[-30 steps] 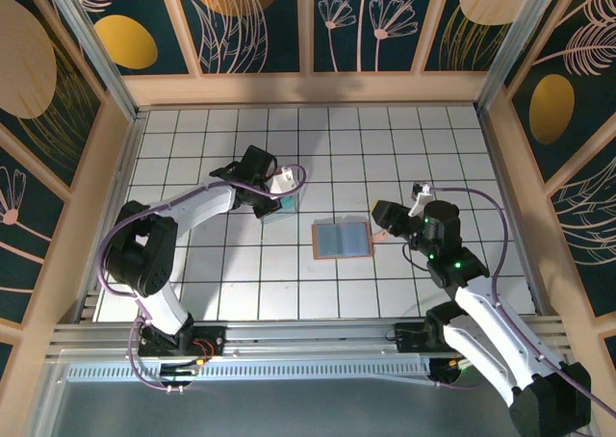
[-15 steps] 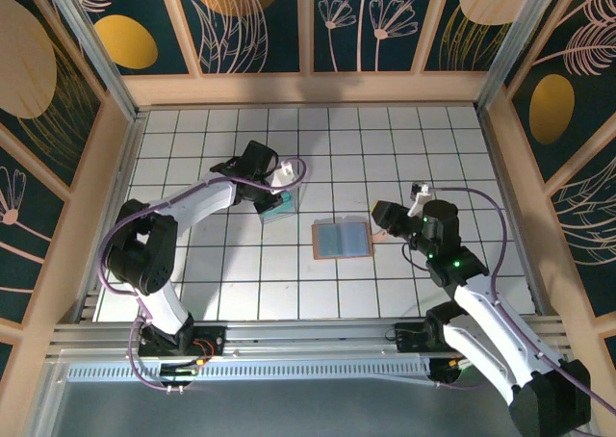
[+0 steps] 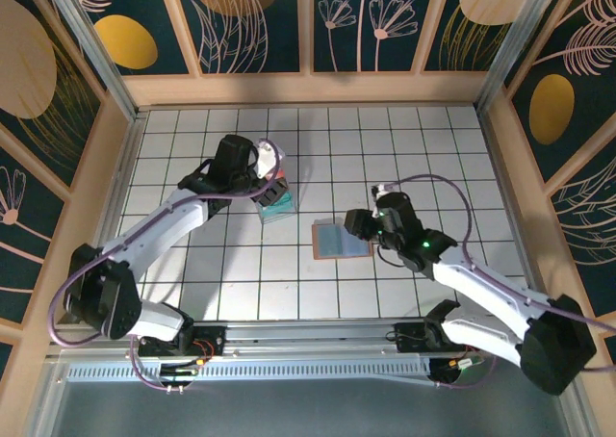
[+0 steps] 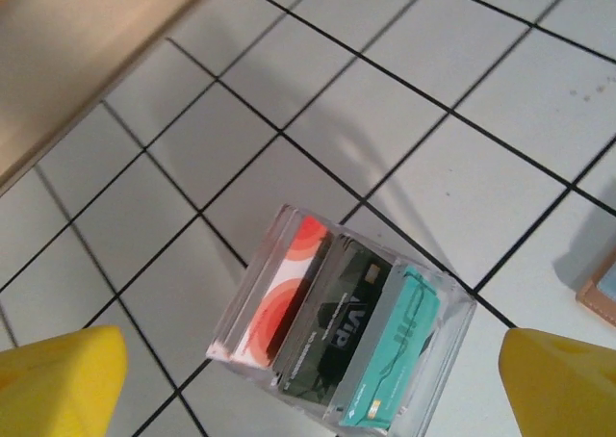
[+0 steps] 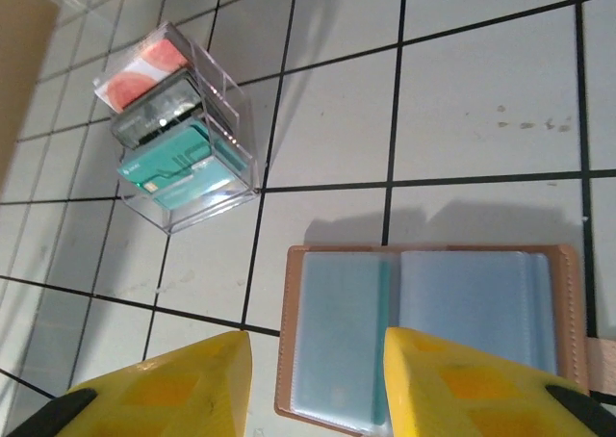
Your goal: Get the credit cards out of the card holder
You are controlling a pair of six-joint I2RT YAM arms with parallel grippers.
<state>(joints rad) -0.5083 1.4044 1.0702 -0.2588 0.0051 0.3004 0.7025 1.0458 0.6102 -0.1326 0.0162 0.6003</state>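
- Fingers (image 4: pixel 60 384) of the left gripper (image 4: pixel 308 384) stand wide apart, holding nothing, directly above the box (image 4: pixel 342 346).
- Fingers (image 5: pixel 168 389) of the right gripper (image 5: pixel 313 389) are parted with nothing between them, poised over the near edge of the holder (image 5: pixel 433 331).
- Holder lies open and flat on the tiles mid-table, blue-grey sleeves up, well apart from the box on its left.
- Three cards (image 4: pixel 337 331) stand on edge in the box: red-and-white, dark and teal.
- A teal strip shows at the inner edge of the left sleeve; whether a card sits inside cannot be told.
- Judged light and floppy, the holder would likely slide or lift unless pinned at its tan border.
- Any card should be thin, stiff and slick; the best hold looks to be its exposed edge at the sleeve mouth.
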